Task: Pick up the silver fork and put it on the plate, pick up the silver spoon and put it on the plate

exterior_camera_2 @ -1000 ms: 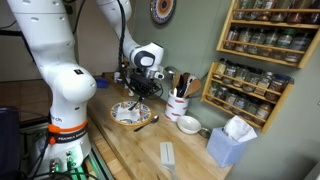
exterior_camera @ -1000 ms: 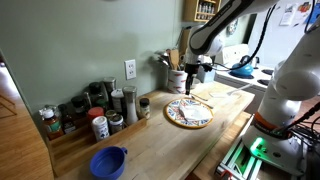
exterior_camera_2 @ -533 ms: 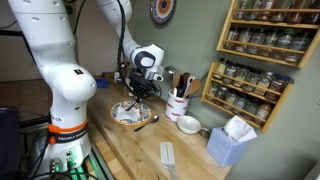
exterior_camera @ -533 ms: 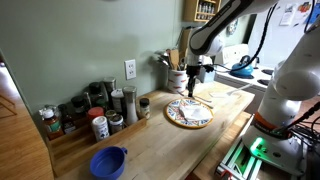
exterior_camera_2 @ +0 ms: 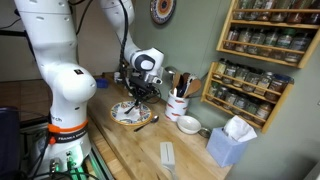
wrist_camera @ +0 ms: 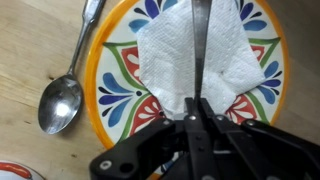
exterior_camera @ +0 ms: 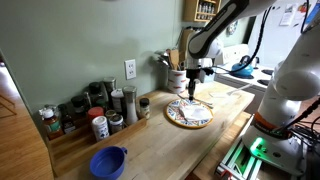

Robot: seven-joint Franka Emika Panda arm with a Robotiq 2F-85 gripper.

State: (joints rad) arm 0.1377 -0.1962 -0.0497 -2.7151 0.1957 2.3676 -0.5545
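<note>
My gripper is shut on the silver fork, whose thin handle runs up from the jaws over a white napkin lying on the colourful patterned plate. The fork's tines are hidden. The silver spoon lies on the wooden counter beside the plate's rim, bowl end nearest the gripper side. In both exterior views the gripper hangs just above the plate. In an exterior view the spoon lies next to the plate.
A white utensil holder stands behind the plate. A white bowl and a blue tissue box sit further along. Spice jars line the wall, and a blue bowl sits near the counter edge.
The gripper with the fork has shifted slightly over the plate. The spoon has not moved.
</note>
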